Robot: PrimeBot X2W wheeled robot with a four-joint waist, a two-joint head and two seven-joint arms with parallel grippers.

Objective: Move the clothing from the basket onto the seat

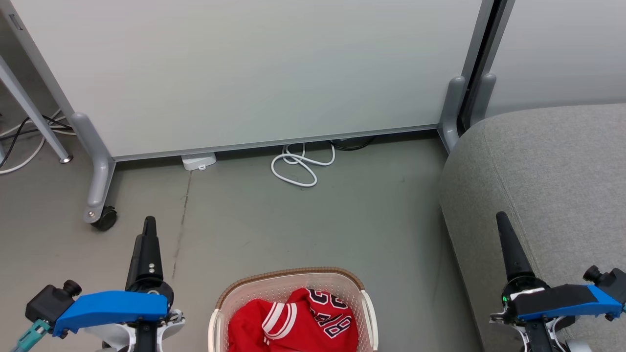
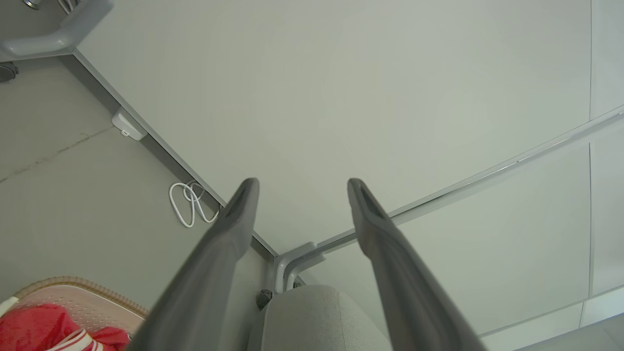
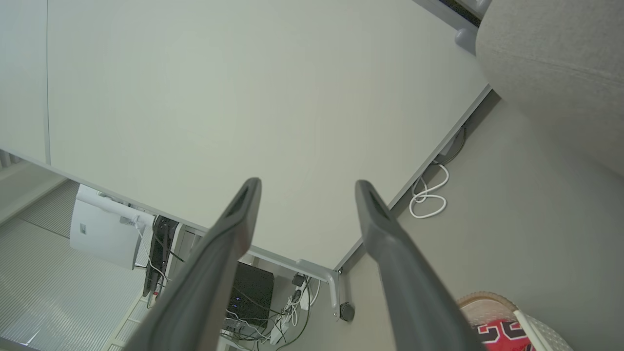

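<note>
Head view: the clothing — a red jersey with black-and-white lettering and striped trim — lies crumpled inside the cream basket on the floor, near the grey seat. Left wrist view: the left gripper stands spread wide, holding nothing. Right wrist view: the right gripper likewise gapes, empty.

Probably an office or lab: wheeled partition panels, a loose white cable, and computer gear behind them.
</note>
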